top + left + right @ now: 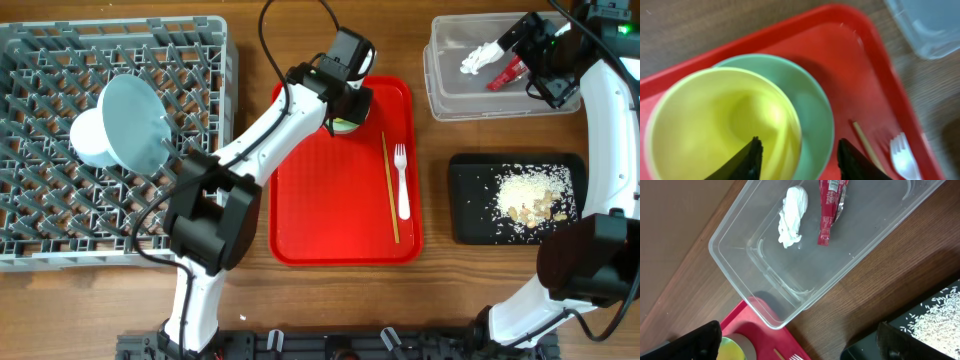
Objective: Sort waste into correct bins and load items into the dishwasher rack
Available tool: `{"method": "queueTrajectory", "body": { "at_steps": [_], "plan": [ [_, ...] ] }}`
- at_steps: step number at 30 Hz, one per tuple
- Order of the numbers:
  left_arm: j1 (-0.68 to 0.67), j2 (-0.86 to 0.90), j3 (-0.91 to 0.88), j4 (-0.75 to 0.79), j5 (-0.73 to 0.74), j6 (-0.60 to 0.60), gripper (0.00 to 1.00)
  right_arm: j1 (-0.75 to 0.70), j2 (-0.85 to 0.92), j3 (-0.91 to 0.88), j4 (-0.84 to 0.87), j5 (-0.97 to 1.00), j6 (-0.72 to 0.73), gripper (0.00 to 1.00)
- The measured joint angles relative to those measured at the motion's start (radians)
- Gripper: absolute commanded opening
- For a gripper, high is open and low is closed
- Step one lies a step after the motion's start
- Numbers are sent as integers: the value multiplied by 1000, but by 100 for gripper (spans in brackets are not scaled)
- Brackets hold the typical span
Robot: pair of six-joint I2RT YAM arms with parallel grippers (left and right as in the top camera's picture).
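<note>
My left gripper (799, 142) is open over the far end of the red tray; one finger is inside the yellow cup (720, 125) and the other outside its right rim. The cup stands in the pale green bowl (815, 105). In the overhead view the left gripper (348, 118) hides most of both. The white fork (402, 185) and chopsticks (390, 185) lie on the tray. My right gripper (797, 330) is open and empty above the clear tub (740, 260), which holds the white tissue (792, 215) and red wrapper (830, 210). Rice scraps (535, 195) lie in the black tray (470, 220).
The grey dishwasher rack (60, 210) at the left holds the pale-blue plate (135, 120), tilted on edge, and the small pale bowl (90, 140) beside it. The red tray (330, 210) lies mid-table between rack and black tray. The right arm (610, 130) curves along the right edge.
</note>
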Motion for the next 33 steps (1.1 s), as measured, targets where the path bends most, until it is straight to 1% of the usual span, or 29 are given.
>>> {"method": "queueTrajectory", "body": {
  "at_steps": [2, 5, 6, 7, 14, 18, 21, 24, 27, 29, 30, 33],
  "plan": [
    [0, 19, 0, 2, 0, 0, 33, 0, 0, 0, 0, 0, 0, 100],
    [0, 21, 0, 12, 0, -1, 20, 0, 0, 0, 0, 0, 0, 100],
    [0, 21, 0, 12, 0, -1, 13, 0, 0, 0, 0, 0, 0, 100],
    [0, 21, 0, 13, 0, -2, 4, 0, 0, 0, 0, 0, 0, 100],
    [0, 21, 0, 28, 0, -3, 4, 0, 0, 0, 0, 0, 0, 99],
    [0, 7, 0, 27, 0, -59, 4, 0, 0, 0, 0, 0, 0, 100],
    [1, -69, -3, 19, 1, -116, 4, 0, 0, 0, 0, 0, 0, 100],
    [20, -234, -4, 0, 4, -177, 4, 0, 0, 0, 0, 0, 0, 100],
    [93, -424, -3, -36, 10, -232, 4, 0, 0, 0, 2, 0, 0, 100],
    [189, -536, 2, -73, 23, -274, 4, 0, 0, 0, 2, 0, 0, 100],
    [259, -584, 4, -103, 53, -294, 4, 0, 0, 0, 2, 0, 0, 100],
    [416, -646, 9, -164, 152, -315, 5, 0, 0, 0, 2, 0, -3, 100]
  ]
}}
